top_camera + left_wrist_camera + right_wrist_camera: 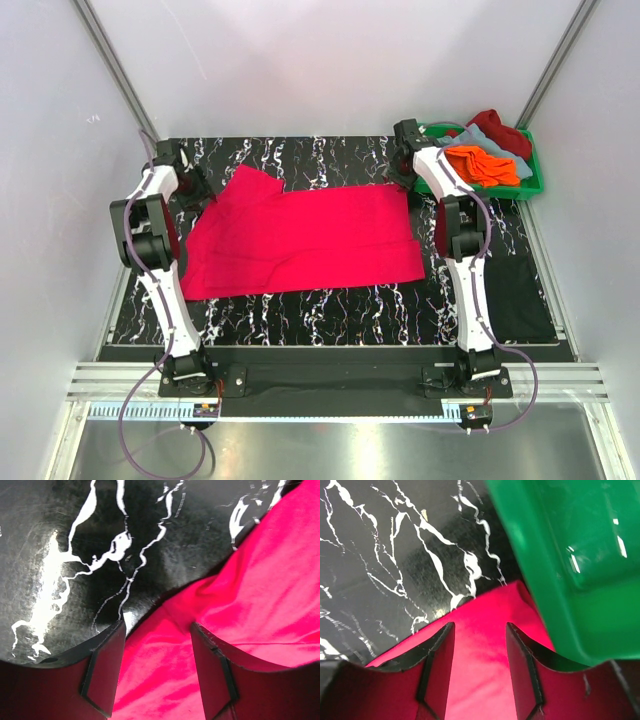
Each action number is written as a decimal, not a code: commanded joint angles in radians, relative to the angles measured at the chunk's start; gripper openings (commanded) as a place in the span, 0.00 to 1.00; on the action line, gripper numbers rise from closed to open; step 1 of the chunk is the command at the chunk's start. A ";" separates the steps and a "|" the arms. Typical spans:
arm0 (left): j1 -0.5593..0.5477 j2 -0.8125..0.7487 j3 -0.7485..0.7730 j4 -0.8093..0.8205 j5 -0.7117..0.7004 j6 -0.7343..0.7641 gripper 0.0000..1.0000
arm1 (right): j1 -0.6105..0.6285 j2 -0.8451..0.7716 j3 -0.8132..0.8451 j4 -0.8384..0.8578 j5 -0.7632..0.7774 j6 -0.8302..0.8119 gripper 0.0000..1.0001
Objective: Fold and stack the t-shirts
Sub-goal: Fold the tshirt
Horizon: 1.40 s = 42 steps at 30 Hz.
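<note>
Left gripper [157,632] spread over pinkish-red t-shirt [300,235], right gripper [480,630] spread beside green crate [570,555]

1. You are looking at a pink-red shirt [300,235] of soft, matt cloth that is creasing gently across its surface.
2. The table top [330,300] is showing a smooth black marble-look finish with white veins, and it is catching the light with a glossy sheen.
3. The green crate [570,540] is gleaming as smooth, glossy plastic.
4. The orange shirt [485,165], grey-blue shirt [510,148] and dark red shirt [497,126] are reading as the same matt cloth.
5. The pads [105,670] on the left gripper [157,627] are looking dark and smooth, and they are picking up a pink tint.
6. The rail [330,378] is shining as bare, ribbed metal.
</note>
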 commanded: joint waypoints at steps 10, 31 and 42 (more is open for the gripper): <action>0.005 0.098 0.110 0.001 0.039 -0.030 0.57 | 0.040 0.084 0.150 -0.026 0.132 -0.132 0.52; 0.052 0.168 0.175 0.007 0.102 -0.114 0.17 | 0.058 0.184 0.242 -0.063 0.120 -0.169 0.36; 0.054 0.164 0.196 0.010 0.160 -0.082 0.50 | 0.058 0.179 0.229 -0.072 0.123 -0.161 0.35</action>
